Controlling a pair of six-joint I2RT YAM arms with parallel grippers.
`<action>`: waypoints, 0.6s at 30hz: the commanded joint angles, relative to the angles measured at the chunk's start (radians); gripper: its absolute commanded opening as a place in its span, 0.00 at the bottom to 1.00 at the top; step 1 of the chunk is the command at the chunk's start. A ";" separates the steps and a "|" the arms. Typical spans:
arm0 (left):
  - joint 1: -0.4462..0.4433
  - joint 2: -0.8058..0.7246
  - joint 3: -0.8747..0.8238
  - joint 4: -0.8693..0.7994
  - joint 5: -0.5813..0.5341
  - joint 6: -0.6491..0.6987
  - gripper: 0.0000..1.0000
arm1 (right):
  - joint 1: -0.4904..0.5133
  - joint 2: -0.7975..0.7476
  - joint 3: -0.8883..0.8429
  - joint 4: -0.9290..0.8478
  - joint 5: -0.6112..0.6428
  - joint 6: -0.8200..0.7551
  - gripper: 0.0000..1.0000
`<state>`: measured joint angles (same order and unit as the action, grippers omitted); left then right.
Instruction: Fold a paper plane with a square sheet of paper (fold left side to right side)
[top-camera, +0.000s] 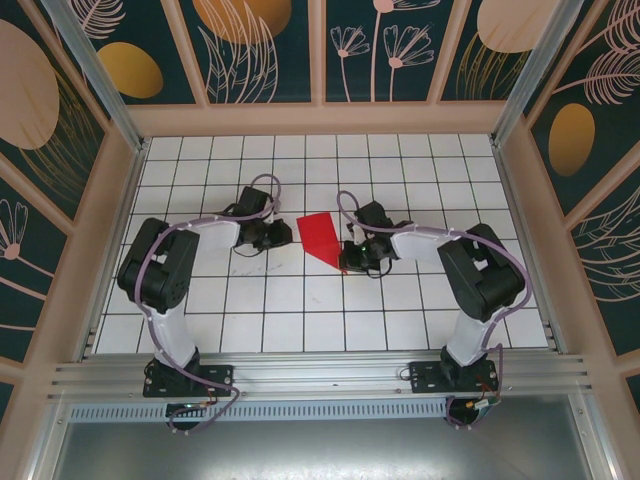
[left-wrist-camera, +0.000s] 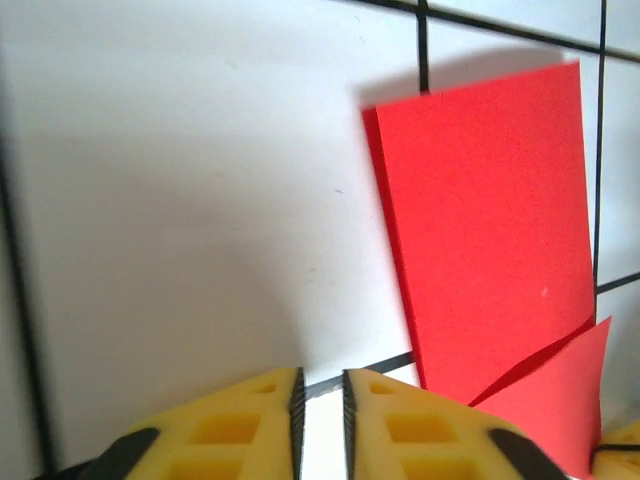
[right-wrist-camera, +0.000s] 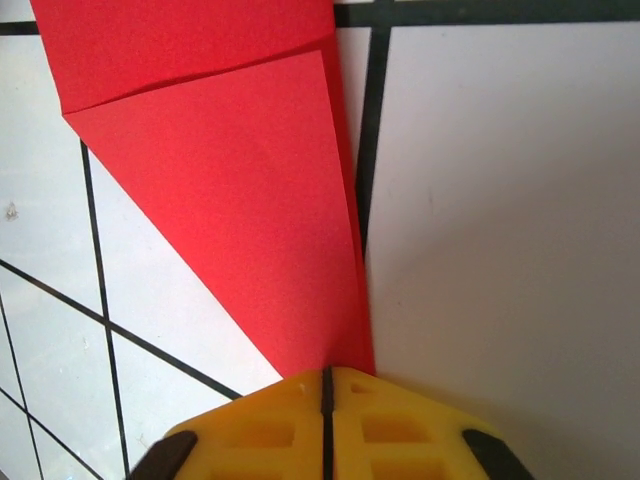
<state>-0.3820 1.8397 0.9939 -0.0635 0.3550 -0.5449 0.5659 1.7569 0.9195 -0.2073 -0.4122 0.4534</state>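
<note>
Under right tool (right-wrist-camera: 327, 385), seemingly, red paper (right-wrist-camera: 230, 200) tip.

Black-and-white arms (top-camera: 165, 275) wrapped in lilac cables (top-camera: 340, 207), tipped with blocky yellow fingers (left-wrist-camera: 230, 430) showing recessed squares

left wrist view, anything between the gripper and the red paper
Nothing visible stands in the way. Only bare table lies between the left gripper and the red paper, which lies flat just to its right. The paper's pointed end runs into the closed tips of the right gripper.
</note>
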 joint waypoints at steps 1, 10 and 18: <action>0.000 -0.112 -0.057 -0.012 -0.022 -0.015 0.29 | -0.012 -0.107 -0.013 0.082 0.025 -0.002 0.17; -0.026 -0.203 -0.236 0.218 0.159 -0.208 0.47 | -0.066 -0.094 -0.016 0.233 -0.020 -0.165 0.45; -0.058 -0.161 -0.225 0.235 0.153 -0.224 0.49 | -0.066 0.022 0.011 0.318 -0.130 -0.192 0.41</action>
<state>-0.4332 1.6527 0.7601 0.1307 0.4904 -0.7444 0.4973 1.7473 0.9024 0.0486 -0.4793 0.2909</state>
